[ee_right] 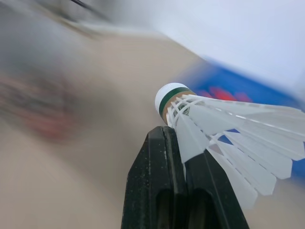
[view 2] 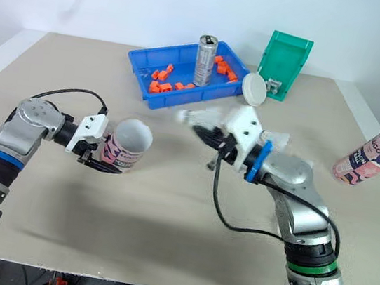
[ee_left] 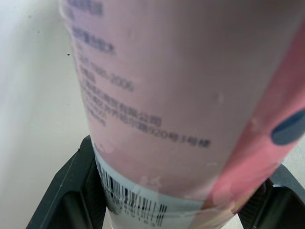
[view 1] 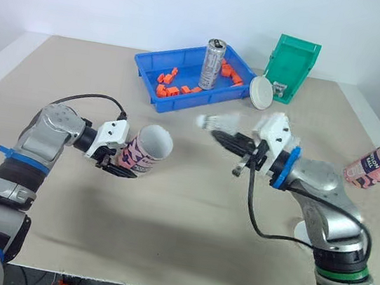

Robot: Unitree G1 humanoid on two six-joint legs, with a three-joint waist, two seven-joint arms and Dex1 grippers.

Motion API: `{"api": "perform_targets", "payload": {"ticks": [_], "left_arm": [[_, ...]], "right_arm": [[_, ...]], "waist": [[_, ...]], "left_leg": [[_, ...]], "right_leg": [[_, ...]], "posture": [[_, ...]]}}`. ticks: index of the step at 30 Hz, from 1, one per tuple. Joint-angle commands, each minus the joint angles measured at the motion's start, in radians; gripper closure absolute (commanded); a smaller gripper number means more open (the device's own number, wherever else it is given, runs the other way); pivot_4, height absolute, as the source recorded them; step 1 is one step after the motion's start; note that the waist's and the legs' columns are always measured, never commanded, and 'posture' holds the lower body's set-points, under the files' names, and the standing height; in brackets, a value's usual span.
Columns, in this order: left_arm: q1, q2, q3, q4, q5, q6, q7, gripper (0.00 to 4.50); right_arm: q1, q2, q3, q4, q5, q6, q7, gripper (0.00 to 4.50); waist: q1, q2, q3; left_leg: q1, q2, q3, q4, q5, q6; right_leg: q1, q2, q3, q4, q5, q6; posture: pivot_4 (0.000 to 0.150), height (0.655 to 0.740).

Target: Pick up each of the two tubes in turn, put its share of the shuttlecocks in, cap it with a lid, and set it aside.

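Left claw (view 1: 117,156) clamped round the pink tube (view 1: 145,152), which is raised over the tabletop (view 1: 179,219), long axis roughly 8-to-2 o'clock, open mouth facing 2. Right claw (view 1: 228,140) pinches a shuttlecock (view 1: 218,122) by its feathers, cork leading toward 9. Shuttlecock sits at 2 o'clock from the mouth, near but apart, so the insert likely runs toward 8.

Pink tube (ee_left: 181,95) sits clamped between the left tool's (ee_left: 176,193) black fingers (ee_left: 66,191).

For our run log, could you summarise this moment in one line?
left gripper: shut on tube | right gripper: shut on shuttlecock
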Motion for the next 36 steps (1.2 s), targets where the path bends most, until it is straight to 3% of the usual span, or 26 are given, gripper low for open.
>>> {"api": "perform_targets", "payload": {"ticks": [1, 12, 16, 32, 36], "left_arm": [[-0.011, -0.025, -0.031, 0.026, 0.011, -0.001, -0.018, 1.52], [-0.011, -0.021, -0.026, 0.004, 0.013, 0.02, -0.026, 1.52], [-0.007, -0.015, -0.022, -0.009, 0.011, 0.029, -0.023, 1.52], [-0.001, -0.02, -0.021, -0.017, 0.009, 0.035, -0.015, 1.52], [0.006, -0.018, -0.018, -0.024, 0.006, 0.038, -0.012, 1.52]], "right_arm": [[-0.144, -0.016, 0.07, -0.042, 0.035, -0.003, 0.143, 4.48], [-0.348, 0.04, 0.304, 0.199, -0.221, -0.196, 0.286, 4.48], [-0.385, 0.029, 0.251, 0.273, -0.222, -0.243, 0.298, 4.48], [-0.376, -0.053, 0.077, 0.287, -0.111, -0.188, 0.344, 4.48], [-0.351, -0.066, 0.11, 0.28, -0.145, -0.204, 0.359, 4.48]], "waist": [[0.0, 0.0, 0.0], [0.003, 0.0, 0.0], [0.001, -0.001, 0.0], [0.0, 0.0, 0.0], [0.0, 0.0, 0.0]], "left_leg": [[0.0, 0.0, 0.0, 0.0, 0.0, 0.0], [-0.001, -0.003, 0.0, 0.001, 0.0, 0.001], [0.0, -0.003, 0.0, 0.001, 0.001, 0.001], [0.0, -0.003, -0.002, 0.0, 0.001, 0.001], [0.0, -0.004, -0.002, 0.0, 0.001, 0.001]], "right_leg": [[0.0, 0.0, 0.0, 0.0, 0.0, 0.0], [-0.001, -0.003, -0.001, 0.004, -0.002, -0.003], [-0.002, -0.003, -0.001, 0.007, -0.002, -0.003], [-0.002, -0.003, -0.003, 0.008, -0.003, -0.005], [-0.002, -0.004, -0.004, 0.008, -0.003, -0.006]], "posture": [[0.15, 0.74], [0.15, 0.74], [0.15, 0.74], [0.15, 0.74], [0.15, 0.74]]}}
